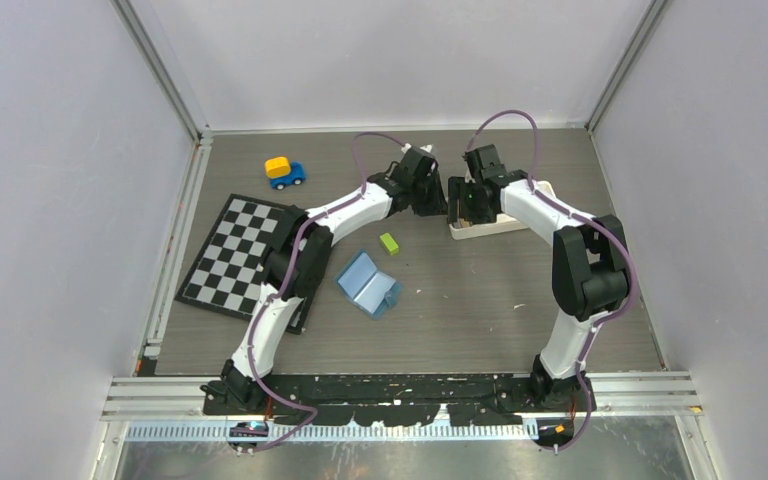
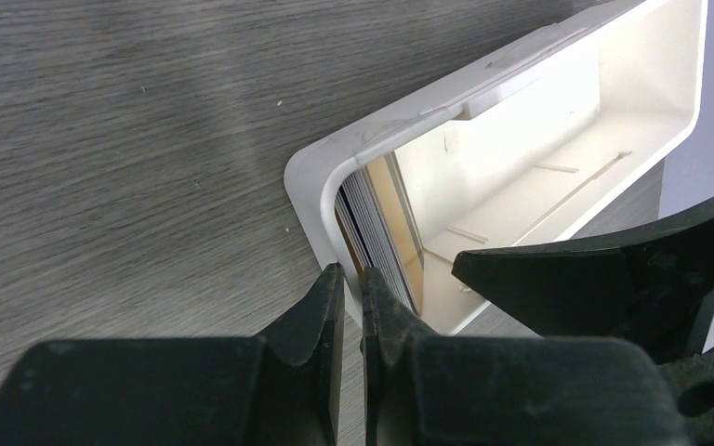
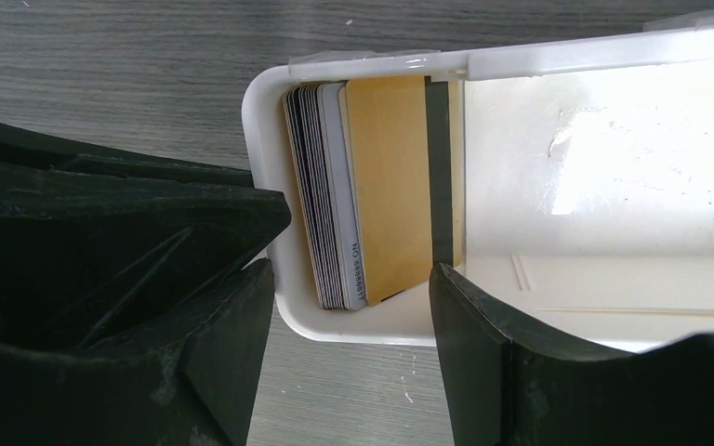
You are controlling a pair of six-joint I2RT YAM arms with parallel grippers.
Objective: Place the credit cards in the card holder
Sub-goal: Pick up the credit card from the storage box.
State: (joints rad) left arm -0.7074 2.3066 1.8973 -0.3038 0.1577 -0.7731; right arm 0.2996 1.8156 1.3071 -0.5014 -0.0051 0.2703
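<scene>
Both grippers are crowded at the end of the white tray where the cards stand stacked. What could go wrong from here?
1. The right gripper stands open astride the white tray's end wall and the whole stack of credit cards; closing here could clamp the wall and several cards, not one.
2. The left gripper, shut and seemingly pinching that same wall, sits right beside it; the two could knock together or tip the tray.
</scene>
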